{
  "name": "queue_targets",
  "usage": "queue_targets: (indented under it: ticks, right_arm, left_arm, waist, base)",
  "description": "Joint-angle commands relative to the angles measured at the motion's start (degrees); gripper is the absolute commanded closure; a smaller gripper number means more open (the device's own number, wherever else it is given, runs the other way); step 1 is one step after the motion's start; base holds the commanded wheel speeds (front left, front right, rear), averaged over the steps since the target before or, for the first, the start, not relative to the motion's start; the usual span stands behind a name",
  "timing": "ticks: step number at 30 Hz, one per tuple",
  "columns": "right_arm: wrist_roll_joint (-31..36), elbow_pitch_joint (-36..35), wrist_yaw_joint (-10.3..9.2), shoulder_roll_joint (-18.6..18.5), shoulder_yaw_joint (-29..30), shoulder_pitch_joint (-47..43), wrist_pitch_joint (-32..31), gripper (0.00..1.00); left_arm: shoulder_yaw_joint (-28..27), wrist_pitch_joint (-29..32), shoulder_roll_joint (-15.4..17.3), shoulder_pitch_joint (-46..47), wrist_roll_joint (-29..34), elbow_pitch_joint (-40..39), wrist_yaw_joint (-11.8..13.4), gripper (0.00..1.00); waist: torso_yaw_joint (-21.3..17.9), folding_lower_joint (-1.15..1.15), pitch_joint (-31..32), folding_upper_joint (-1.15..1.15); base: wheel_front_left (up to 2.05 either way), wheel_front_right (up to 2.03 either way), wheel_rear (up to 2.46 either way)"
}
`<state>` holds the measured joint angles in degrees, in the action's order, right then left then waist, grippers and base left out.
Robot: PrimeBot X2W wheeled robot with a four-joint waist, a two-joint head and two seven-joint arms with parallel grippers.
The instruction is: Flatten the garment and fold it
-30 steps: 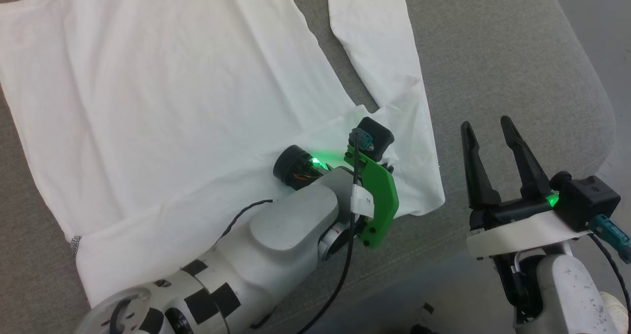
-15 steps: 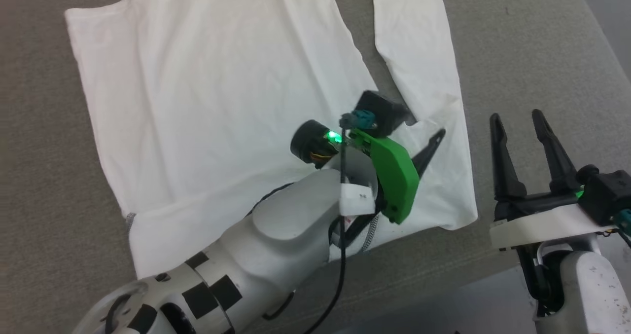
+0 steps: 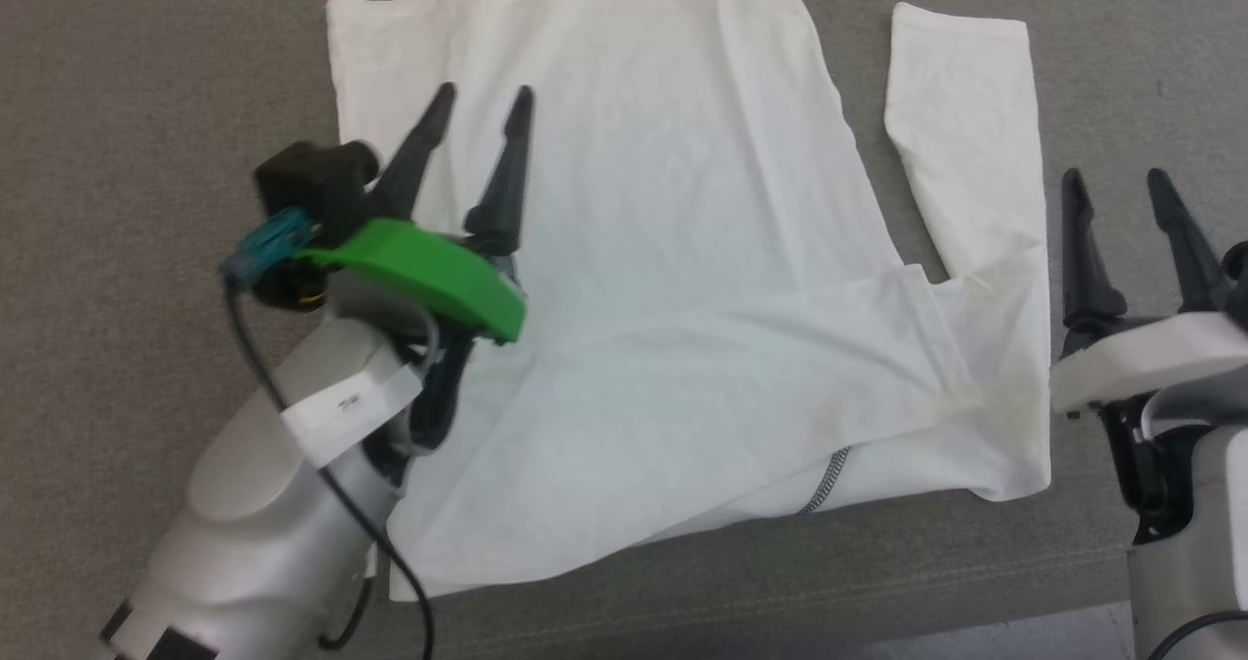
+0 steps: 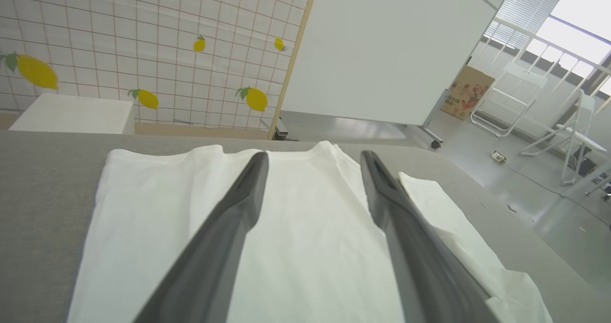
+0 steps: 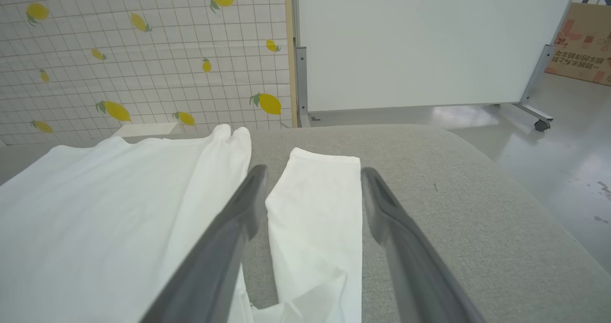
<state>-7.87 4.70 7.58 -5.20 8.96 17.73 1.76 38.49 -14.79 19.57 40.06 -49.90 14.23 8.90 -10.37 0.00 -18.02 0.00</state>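
Left arm is seen entering from the lower left of the head view, its pale forearm angled up and to the right. A green bracket is carried at the wrist. The left gripper is held over the left part of the garment with its two dark fingers spread and nothing pinched; whether the tips touch the cloth cannot be told. The right gripper is placed at the right edge of the frame, fingers pointed up the frame, spread and empty, just beside the garment's right edge. The garment is laid flat on the grey padded surface, across the centre and top. Its sleeve is extended to the upper right. Grey stitching is exposed at lower centre. Counted: one garment, one sleeve laid out, two grippers, four fingers.
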Motion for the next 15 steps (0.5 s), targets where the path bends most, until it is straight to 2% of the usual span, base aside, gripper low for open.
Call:
queue_targets:
  ticks: [1, 5, 6, 15]
  right_arm:
    - [-0.68, 1.47, -0.09, -0.68, 0.51, 2.18, -0.98, 0.00]
    - [-2.63, 6.99, -0.09, -2.80, 1.85, 7.53, -4.09, 0.00]
    - [-4.26, 11.92, -0.09, -4.48, 3.35, 12.39, -6.42, 0.00]
    - [-6.27, 26.29, -0.09, -8.96, 10.60, 26.76, -12.75, 0.00]
  left_arm:
    - [-2.98, -0.18, 0.98, -3.72, 2.22, -2.16, 0.27, 0.00]
    - [-13.43, -0.19, 2.49, -12.96, 7.48, -8.70, -0.25, 0.00]
    - [-20.21, -0.19, 2.13, -18.52, 10.82, -12.53, -0.91, 0.00]
    - [-33.53, -0.20, -1.90, -25.08, 17.72, -18.63, -4.26, 0.00]
  waist:
    - [1.86, 0.00, -0.23, 0.00]
    - [2.92, 0.00, -1.71, 0.00]
    - [3.72, 0.00, -3.32, 0.00]
    - [6.27, 0.00, -10.74, 0.00]
  base:
    - [0.00, 0.00, 0.00]
    - [0.00, 0.00, 0.00]
    - [0.00, 0.00, 0.00]
    - [0.00, 0.00, 0.00]
